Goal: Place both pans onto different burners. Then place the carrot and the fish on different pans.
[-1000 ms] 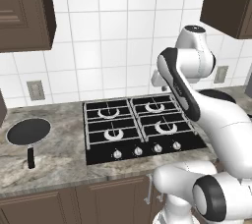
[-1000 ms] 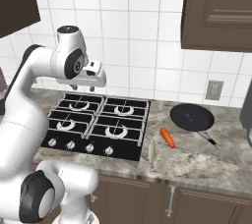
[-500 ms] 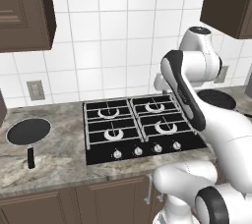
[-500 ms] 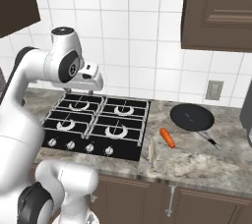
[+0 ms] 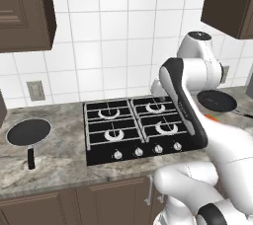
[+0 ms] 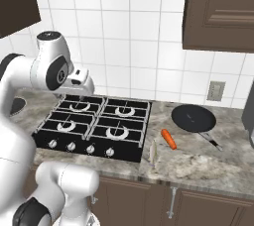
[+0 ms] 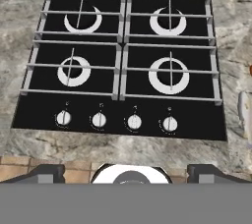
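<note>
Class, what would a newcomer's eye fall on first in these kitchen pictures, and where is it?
The black cooktop with four bare burners sits mid-counter, the white arm rising over it. One black pan lies left of it, another to the right, with the bright orange carrot just in front.

Cooktop (image 7: 118, 112) glossy black; burners (image 7: 169, 75) silvery metal; counter (image 6: 208, 163) mottled stone; pans (image 5: 28, 132) matt black
</note>
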